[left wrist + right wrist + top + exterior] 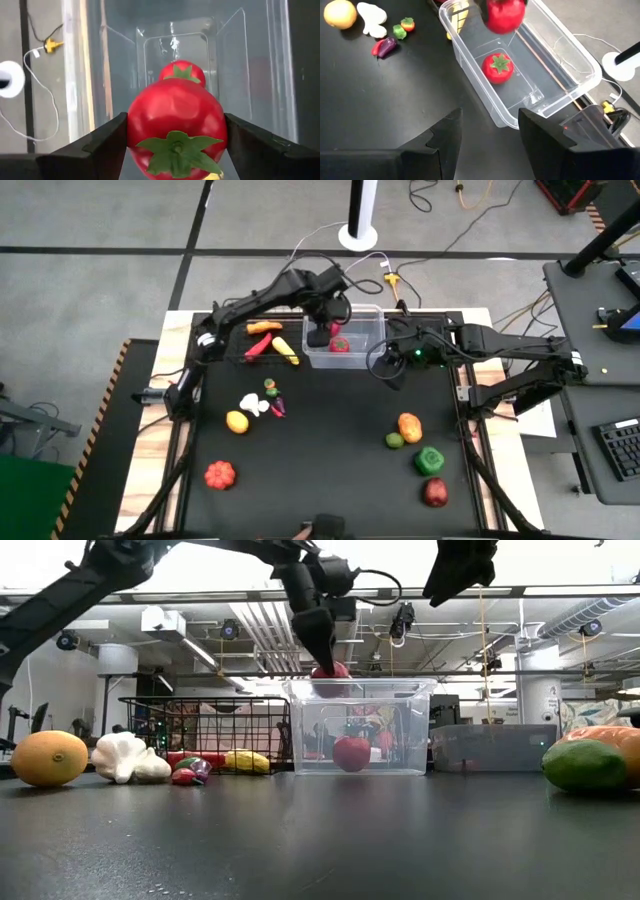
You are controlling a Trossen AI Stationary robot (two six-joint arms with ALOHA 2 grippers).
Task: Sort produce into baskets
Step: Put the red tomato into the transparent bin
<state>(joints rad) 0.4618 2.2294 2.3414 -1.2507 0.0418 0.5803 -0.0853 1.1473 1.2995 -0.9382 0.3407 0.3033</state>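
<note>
My left gripper (318,335) hangs over the clear plastic bin (372,311), shut on a red tomato (175,127), which sits at the height of the bin's rim (330,675). A second red tomato (497,67) rests on the bin's floor (351,753). My right gripper (487,135) waits open just right of the bin (392,363), above the table, with nothing between its fingers. The black wire basket (232,330) stands left of the bin and holds a carrot (264,327), a chilli (258,346) and corn (286,351). My left gripper pinches the tomato by two opposite sides (134,131), one finger (102,142) on each. The fingers come steeply from above, slanting down toward the right. The tomato's green leaf cap (175,150) faces back toward the wrist. The tomato is clear of the bin's floor and of the other tomato.
Loose produce lies on the black mat: an orange fruit (237,421), garlic (253,405), small pieces (274,398) and a red pumpkin (220,474) on the left; an orange piece (409,426), a lime (394,441), a green pepper (429,460) and a red fruit (435,492) on the right.
</note>
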